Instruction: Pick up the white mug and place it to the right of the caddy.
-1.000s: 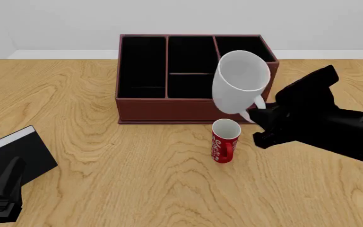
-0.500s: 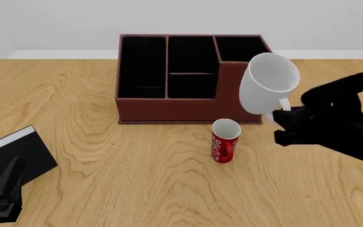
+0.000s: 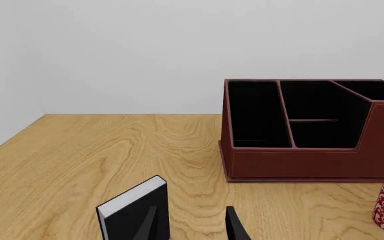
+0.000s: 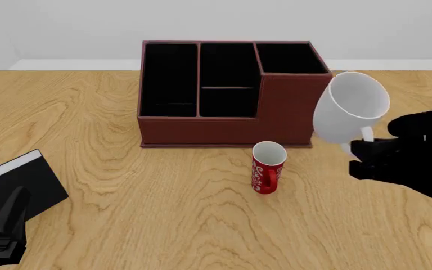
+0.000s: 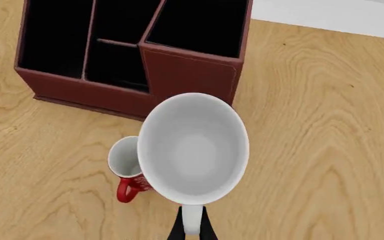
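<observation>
White mug (image 4: 350,115) hangs in air, tilted, mouth up, handle pinched by right gripper (image 4: 363,147). Mug just ahead of gripper; caddy (image 4: 227,95) to gripper's left; red mug (image 4: 267,167) low left, near. Step: carry, likely near drop spot. Next: level mug, lower to table (image 4: 163,208) right of caddy, release. Left gripper (image 3: 190,226) idle, fingers apart, black box (image 3: 135,212) beside it.

A red mug (image 4: 268,167) stands upright; a black box (image 4: 19,184) sits near-left.
</observation>
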Robot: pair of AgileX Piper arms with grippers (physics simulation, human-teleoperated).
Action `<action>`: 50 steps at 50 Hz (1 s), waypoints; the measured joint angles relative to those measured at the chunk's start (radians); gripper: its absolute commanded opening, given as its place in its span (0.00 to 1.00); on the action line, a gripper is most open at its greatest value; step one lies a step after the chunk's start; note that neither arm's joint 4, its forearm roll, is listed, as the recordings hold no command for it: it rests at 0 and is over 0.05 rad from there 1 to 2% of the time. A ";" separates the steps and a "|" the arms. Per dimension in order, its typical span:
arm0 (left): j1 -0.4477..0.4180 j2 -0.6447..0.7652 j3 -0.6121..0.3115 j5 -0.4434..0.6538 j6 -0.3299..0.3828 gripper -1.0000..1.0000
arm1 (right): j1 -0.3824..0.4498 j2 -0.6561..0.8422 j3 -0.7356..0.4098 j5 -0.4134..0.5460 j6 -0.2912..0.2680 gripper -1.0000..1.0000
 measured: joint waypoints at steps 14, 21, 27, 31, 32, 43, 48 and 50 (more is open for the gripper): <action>0.000 0.000 0.000 0.000 0.000 1.00 | -0.074 -0.046 0.030 0.011 0.021 0.00; 0.000 0.000 0.000 0.000 0.000 1.00 | -0.122 -0.056 0.029 0.016 0.026 0.00; 0.000 0.000 0.000 0.000 0.000 1.00 | -0.162 -0.055 0.014 0.024 0.025 0.00; 0.000 0.000 0.000 0.000 0.000 1.00 | -0.186 -0.050 -0.001 0.029 0.023 0.00; 0.000 0.000 0.000 0.000 0.000 1.00 | -0.191 -0.048 -0.006 0.031 0.022 0.00; 0.000 0.000 0.000 0.000 0.000 1.00 | -0.237 -0.011 -0.065 0.038 0.017 0.00; 0.000 0.000 0.000 0.000 0.000 1.00 | -0.253 0.017 -0.101 0.040 0.014 0.00; 0.000 0.000 0.000 0.000 0.000 1.00 | -0.259 0.028 -0.118 0.043 0.013 0.00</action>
